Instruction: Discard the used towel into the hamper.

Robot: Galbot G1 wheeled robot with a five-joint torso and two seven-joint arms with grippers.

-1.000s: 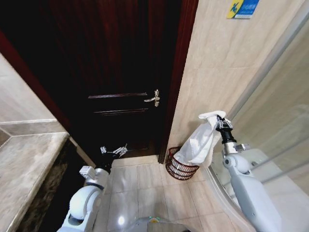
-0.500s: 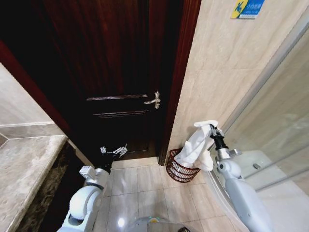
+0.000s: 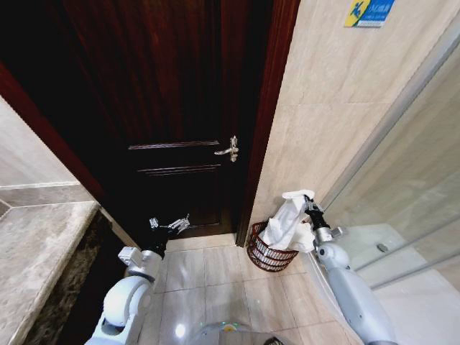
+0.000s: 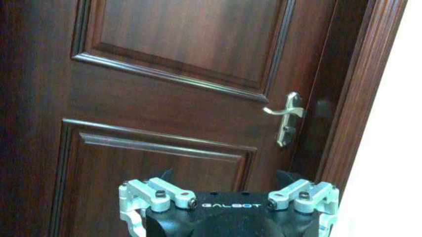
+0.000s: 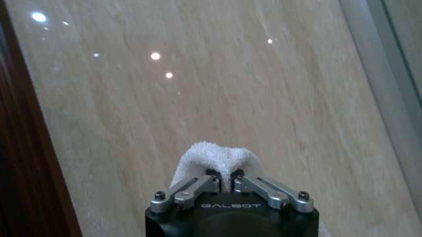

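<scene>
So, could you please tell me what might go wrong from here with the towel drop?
1. The towel hangs from the right gripper with its lower part at the hamper's rim; released now, part might drape outside.
2. The hamper sits tight against the wall and door frame, so the arm could bump them.

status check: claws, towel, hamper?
Right claw shut on towel, directly above hamper. Towel's lower end inside hamper rim, not released. Left claw idle, open, low by door. Nothing blocking.

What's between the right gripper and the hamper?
In the head view, the towel hangs from the right gripper down into the hamper.
</scene>
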